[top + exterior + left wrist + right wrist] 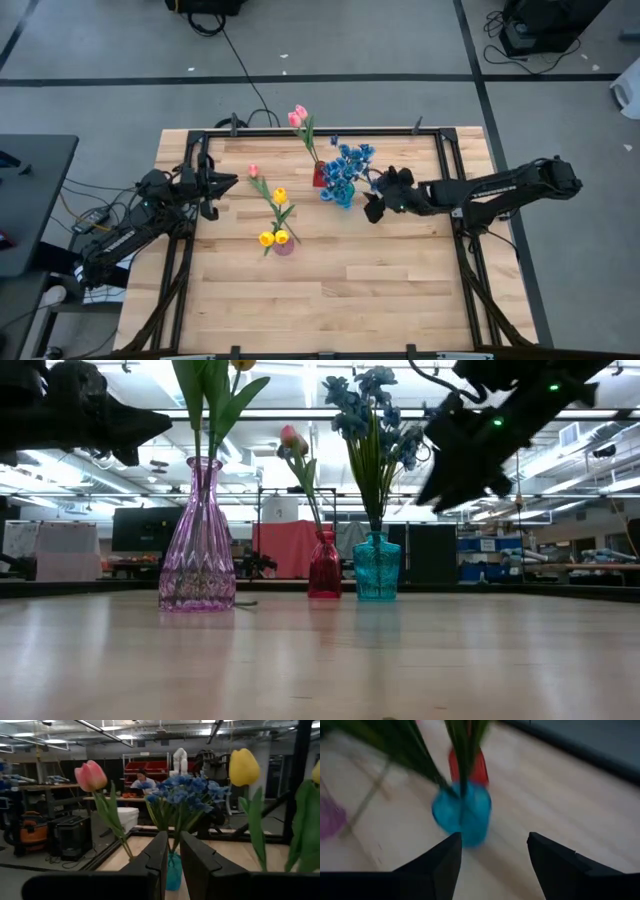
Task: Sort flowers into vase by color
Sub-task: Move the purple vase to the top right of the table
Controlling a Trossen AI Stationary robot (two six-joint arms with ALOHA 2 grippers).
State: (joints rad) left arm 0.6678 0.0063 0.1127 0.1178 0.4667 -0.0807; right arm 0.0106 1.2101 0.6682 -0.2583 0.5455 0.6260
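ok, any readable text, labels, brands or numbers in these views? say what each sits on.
None can be read.
The purple vase, red vase and blue vase carry no label.
The red bins on the background shelving show no legible text; too small to tell.
Both arms show no readable marking.

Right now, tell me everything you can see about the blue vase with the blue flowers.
The small turquoise glass vase stands upright near the back of the wooden table, see-through, with a squat body and short neck. It holds a bunch of blue clustered flowers on green stems that spread out above it. A red glass vase stands close beside it. The right gripper hovers nearby, fingers open, not touching it.
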